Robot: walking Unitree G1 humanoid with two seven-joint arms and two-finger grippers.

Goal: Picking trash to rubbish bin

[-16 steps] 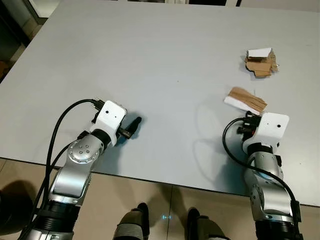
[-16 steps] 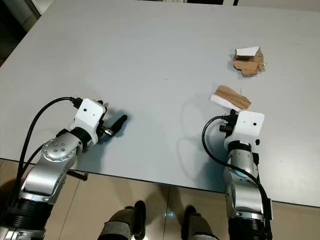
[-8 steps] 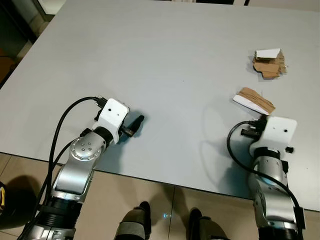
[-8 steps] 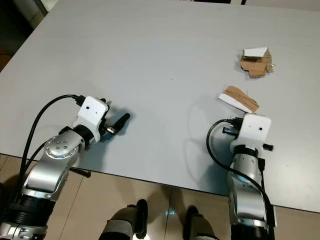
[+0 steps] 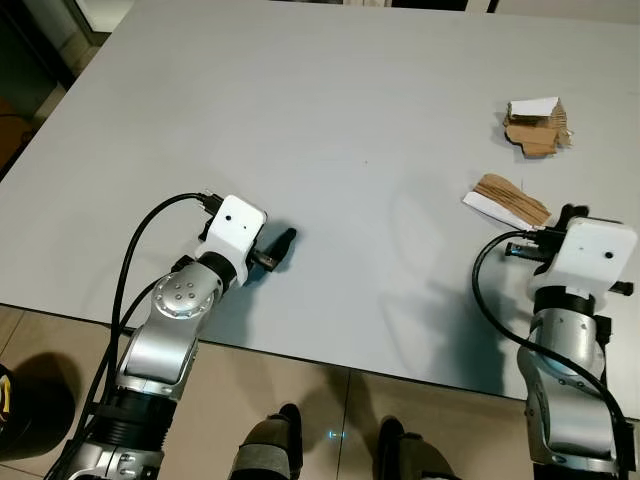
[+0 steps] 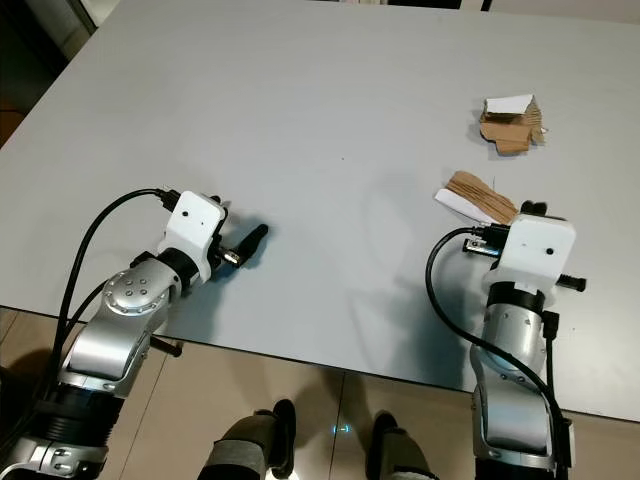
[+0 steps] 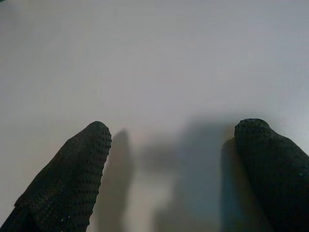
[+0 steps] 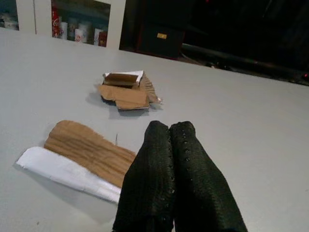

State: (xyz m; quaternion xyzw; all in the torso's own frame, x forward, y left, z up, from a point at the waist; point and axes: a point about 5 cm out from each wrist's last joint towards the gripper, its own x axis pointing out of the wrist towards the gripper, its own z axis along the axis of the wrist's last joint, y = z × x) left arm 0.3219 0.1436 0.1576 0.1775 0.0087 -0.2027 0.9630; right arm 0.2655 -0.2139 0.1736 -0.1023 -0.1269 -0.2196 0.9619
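**Two cardboard scraps lie on grey table as robot's grippers rest at its near edge**

On the smooth, matte grey table [image 5: 330, 110], two pieces of trash lie toward the robot's right side. Nearer the table's front edge is a flattened scrap [image 5: 506, 200] of ribbed brown corrugated cardboard, roughly oblong, with a strip of white paper showing along its underside. Farther back on the table sits a crumpled scrap [image 5: 536, 127], folded into an irregular lump of brown card with a white flap on top and frayed, ragged edges. The two scraps are apart from each other, neither touching a gripper.

The right gripper [image 8: 171, 140] is low over the table just in front of the flattened scrap, its two black, dimple-textured fingers pressed together with no gap between them and holding nothing. From the right wrist view the closed fingers [image 8: 159, 164] sit beside the brown ribbed sheet, with the crumpled scrap beyond it on the table. The white, boxy wrist housing [image 5: 592, 255] and a looping black cable [image 5: 490, 290] stand over the table's front edge.

The left gripper [image 5: 278, 248] rests over the table near its front edge, well apart from both scraps. In the left wrist view its two rounded black fingers [image 7: 72, 183], covered in a fine pattern of raised dots, stand spread wide with bare grey tabletop between them, each casting a soft shadow on the surface. Both arms are silver metal with round jointed segments.

Below the table's front edge, beige floor tiles [image 5: 300, 380] show, along with the robot's two dark feet [image 5: 270, 445].
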